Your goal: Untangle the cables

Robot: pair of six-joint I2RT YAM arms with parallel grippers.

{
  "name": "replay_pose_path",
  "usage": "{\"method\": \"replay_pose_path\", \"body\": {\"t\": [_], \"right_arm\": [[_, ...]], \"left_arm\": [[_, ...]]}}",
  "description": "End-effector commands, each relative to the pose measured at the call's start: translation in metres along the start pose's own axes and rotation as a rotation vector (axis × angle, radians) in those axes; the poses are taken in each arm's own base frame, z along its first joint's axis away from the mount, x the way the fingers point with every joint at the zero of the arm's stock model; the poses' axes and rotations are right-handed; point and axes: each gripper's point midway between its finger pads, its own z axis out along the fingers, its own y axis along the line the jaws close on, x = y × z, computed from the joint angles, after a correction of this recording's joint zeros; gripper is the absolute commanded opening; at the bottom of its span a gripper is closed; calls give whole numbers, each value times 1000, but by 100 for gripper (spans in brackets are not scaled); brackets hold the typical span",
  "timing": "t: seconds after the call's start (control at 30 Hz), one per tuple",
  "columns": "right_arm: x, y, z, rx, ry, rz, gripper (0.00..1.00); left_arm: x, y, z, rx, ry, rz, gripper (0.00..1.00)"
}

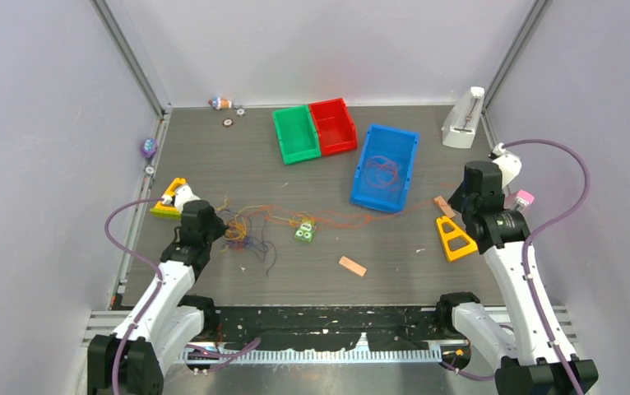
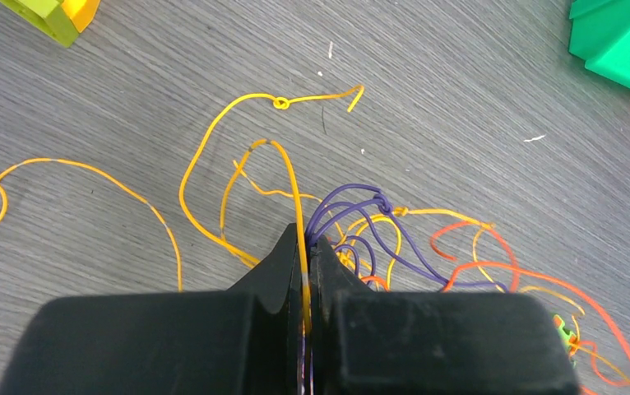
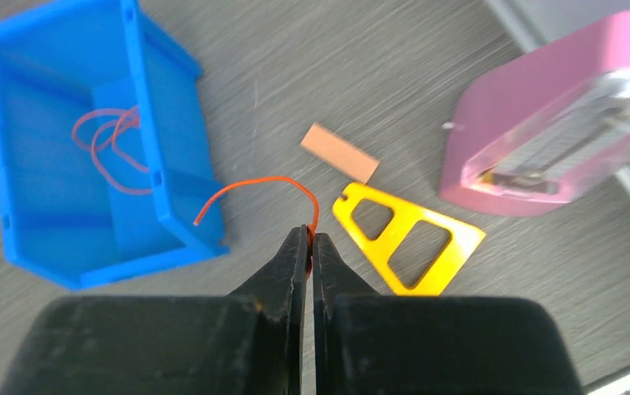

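Pulling strands apart is the step we judge to be in hand. On the grey tabletop (image 1: 312, 284) the cables (image 1: 250, 230) lie as a loose knot left of centre. Orange-red lengths trail toward the blue bin (image 1: 393, 131), where a few red loops rest. Our left gripper (image 2: 308, 243) is clamped on a yellow wire (image 2: 205, 140) and purple strands (image 2: 353, 193) at the knot. Our right gripper (image 3: 310, 239) pinches one orange-red wire (image 3: 254, 185) near its end, beside the yellow triangle (image 3: 402, 239). Next we likely need to let go of the orange-red wire and bring the right arm in toward the knot.
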Motion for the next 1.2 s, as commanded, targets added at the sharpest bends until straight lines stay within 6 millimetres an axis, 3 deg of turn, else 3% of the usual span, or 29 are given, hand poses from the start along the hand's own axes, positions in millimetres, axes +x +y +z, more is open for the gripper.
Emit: {"method": "replay_pose_path", "body": {"t": [0.0, 0.03, 0.07, 0.13, 0.23, 0.37, 0.53, 0.57, 0.6, 0.63, 0.67, 0.7, 0.8, 1.0, 1.17], "right_arm": [[22, 32, 3, -190, 74, -17, 14], [25, 32, 1, -204, 79, -27, 28], [34, 33, 2, -222, 103, -37, 70], [45, 36, -2, -269, 129, -54, 100], [63, 48, -12, -354, 164, -97, 95], [87, 66, -25, -369, 154, -182, 99], [152, 135, -56, -707, 274, -399, 87], [155, 146, -59, -749, 263, -414, 87], [172, 154, -61, -773, 294, -481, 87], [172, 164, -64, -797, 289, -491, 88], [188, 170, -65, -806, 323, -545, 89], [188, 180, -69, -831, 317, -556, 91], [217, 199, -74, -841, 348, -655, 95], [233, 239, -77, -827, 334, -679, 99], [244, 257, -67, -800, 337, -654, 100]], "left_arm": [[-21, -11, 2, 42, -80, -14, 0], [-21, -14, 1, 57, -76, -2, 0], [-21, -17, 1, 72, -72, 8, 0], [-20, -22, 2, 101, -68, 15, 0], [-17, -28, 4, 125, -48, 26, 0], [-15, -33, 5, 149, -31, 36, 0], [-15, -36, 4, 165, -30, 44, 0], [-15, -37, 4, 170, -31, 45, 0], [-15, -37, 4, 172, -28, 46, 0], [-14, -37, 5, 173, -26, 48, 0], [-14, -38, 4, 177, -24, 50, 0], [-14, -39, 4, 179, -21, 52, 0], [-14, -40, 4, 185, -17, 56, 0], [-13, -42, 4, 194, -12, 59, 0], [-12, -42, 5, 194, -5, 59, 0]]}}
